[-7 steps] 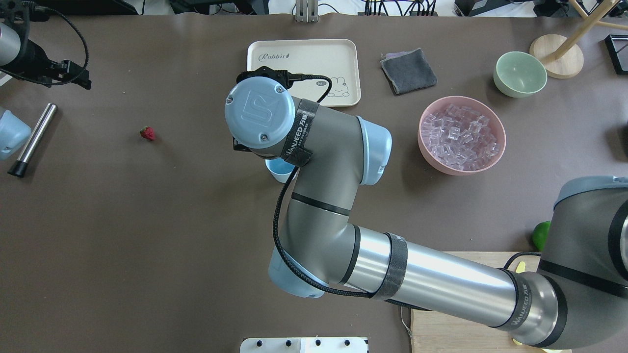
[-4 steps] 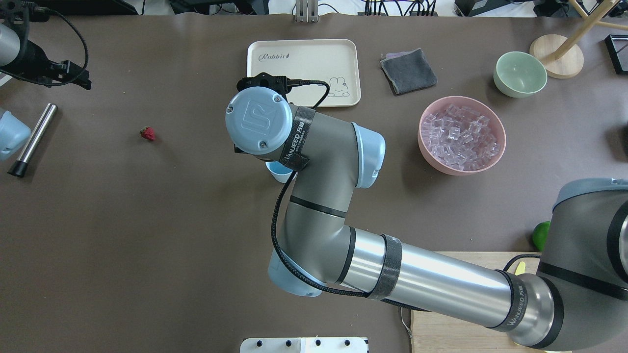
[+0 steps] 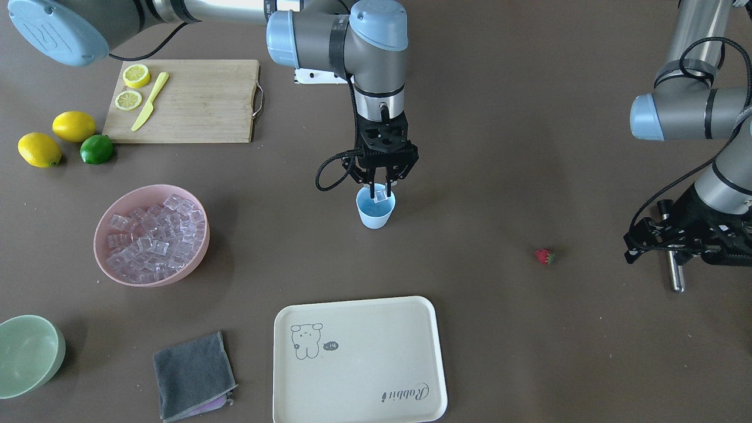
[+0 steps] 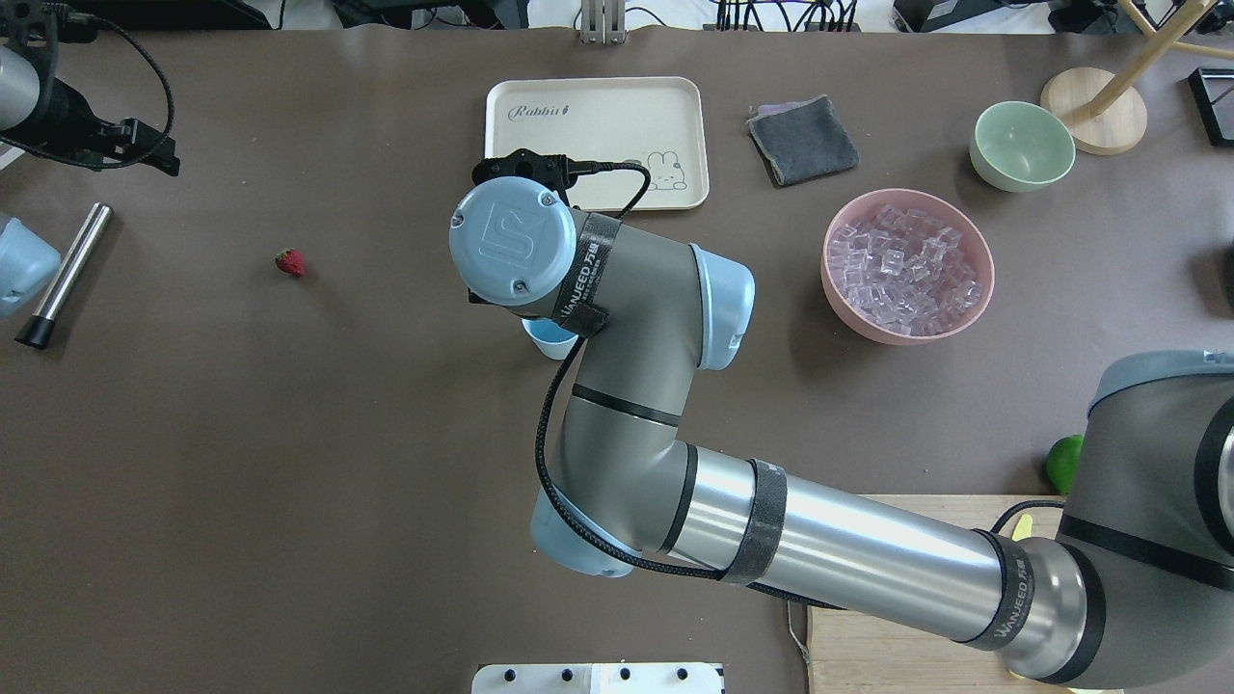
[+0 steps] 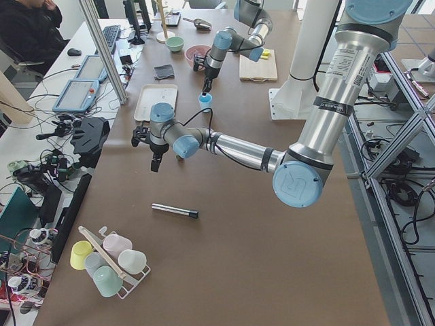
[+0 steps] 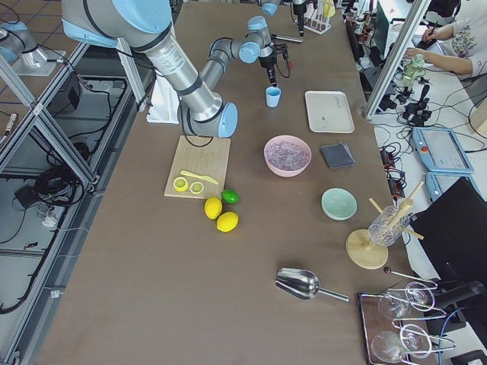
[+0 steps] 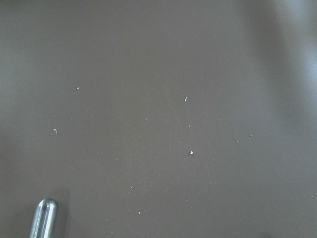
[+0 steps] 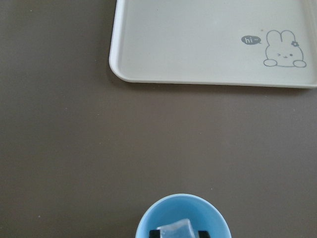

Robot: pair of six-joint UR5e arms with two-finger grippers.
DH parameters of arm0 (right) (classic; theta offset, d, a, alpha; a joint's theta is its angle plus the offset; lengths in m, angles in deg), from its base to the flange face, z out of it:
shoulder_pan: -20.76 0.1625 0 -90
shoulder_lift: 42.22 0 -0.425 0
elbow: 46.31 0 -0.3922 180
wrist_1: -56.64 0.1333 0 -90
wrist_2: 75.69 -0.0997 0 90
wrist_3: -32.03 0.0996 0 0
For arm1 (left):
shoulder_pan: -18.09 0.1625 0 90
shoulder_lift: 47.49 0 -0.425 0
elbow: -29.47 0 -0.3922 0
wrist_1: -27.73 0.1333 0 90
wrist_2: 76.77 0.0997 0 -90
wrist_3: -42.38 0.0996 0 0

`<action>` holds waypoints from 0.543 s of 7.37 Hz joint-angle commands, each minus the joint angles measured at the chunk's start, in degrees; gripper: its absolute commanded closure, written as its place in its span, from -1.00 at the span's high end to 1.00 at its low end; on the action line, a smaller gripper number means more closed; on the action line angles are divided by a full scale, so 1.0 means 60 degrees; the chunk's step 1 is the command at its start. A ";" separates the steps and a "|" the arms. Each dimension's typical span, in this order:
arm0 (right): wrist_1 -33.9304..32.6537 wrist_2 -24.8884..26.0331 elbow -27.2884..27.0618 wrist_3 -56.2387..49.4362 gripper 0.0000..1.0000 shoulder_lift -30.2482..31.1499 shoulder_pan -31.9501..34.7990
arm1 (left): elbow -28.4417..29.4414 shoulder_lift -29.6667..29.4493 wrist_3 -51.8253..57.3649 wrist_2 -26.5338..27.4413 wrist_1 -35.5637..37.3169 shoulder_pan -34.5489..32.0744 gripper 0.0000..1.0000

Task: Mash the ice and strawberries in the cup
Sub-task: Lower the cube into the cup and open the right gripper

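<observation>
My right end effector (image 3: 379, 189) is clamped on one ice cube (image 3: 380, 195), right over the mouth of the cup (image 3: 376, 217). If I release off-centre, the slick cube could clip the rim, skitter across the table (image 3: 499, 147) or tip the light cup. The strawberry (image 3: 544, 256) lies well apart.

Probably a lab: aluminium framing (image 5: 104, 53), teach pendants (image 5: 75, 95).

Cream tray (image 4: 598, 96) has script "Rabbit" near one corner. It also shows a rabbit drawing with a speech bubble (image 8: 251, 39) reading "hi~". Black straps (image 4: 583, 275) on the right arm read "WANJEED", followed by small characters too tiny to read. Blue joint cap (image 4: 511, 239) bears an embossed "UR" logo.
</observation>
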 commanded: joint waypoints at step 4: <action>0.0131 -0.0079 0.0083 -0.0331 0.98 -0.0073 0.0144 | 0.0011 0.0051 -0.0005 0.0000 -0.0111 0.0000 0.96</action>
